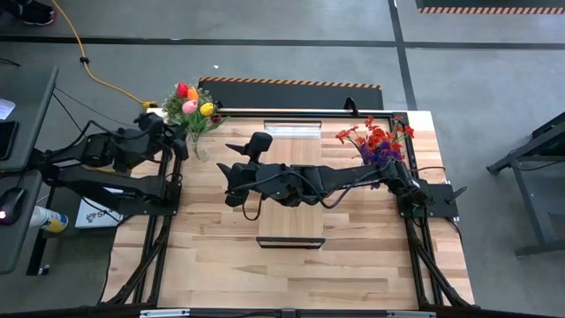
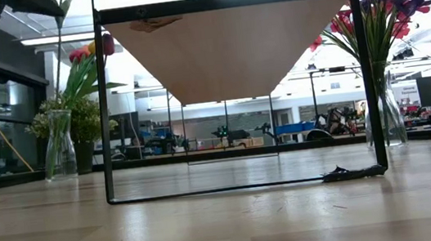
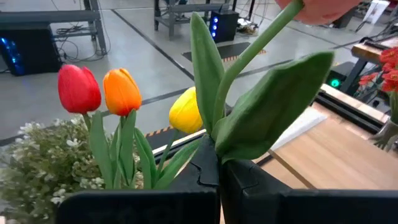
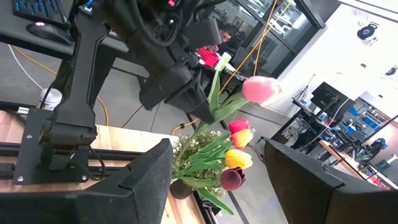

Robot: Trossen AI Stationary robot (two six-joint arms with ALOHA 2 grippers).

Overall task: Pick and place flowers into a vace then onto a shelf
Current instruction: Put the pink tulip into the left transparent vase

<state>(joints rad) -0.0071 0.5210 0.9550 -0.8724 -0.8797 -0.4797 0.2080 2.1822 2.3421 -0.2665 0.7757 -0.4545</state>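
A: Where are we at?
B: Left gripper (image 4: 205, 93) is clamped on a pink flower (image 4: 259, 88) stem, holding it above the vase (image 1: 199, 146) by the table's far left corner. Tulips (image 3: 99, 90) already sit in there.
A: Right gripper (image 1: 237, 157)?
B: Jaws apart, empty, just left of the shelf (image 1: 291, 228). I'd say this stem drops in, then vase to shelf.

Two vases (image 2: 58, 148) of flowers (image 1: 191, 99), one shelf (image 1: 292, 181), two arms (image 1: 106, 159).
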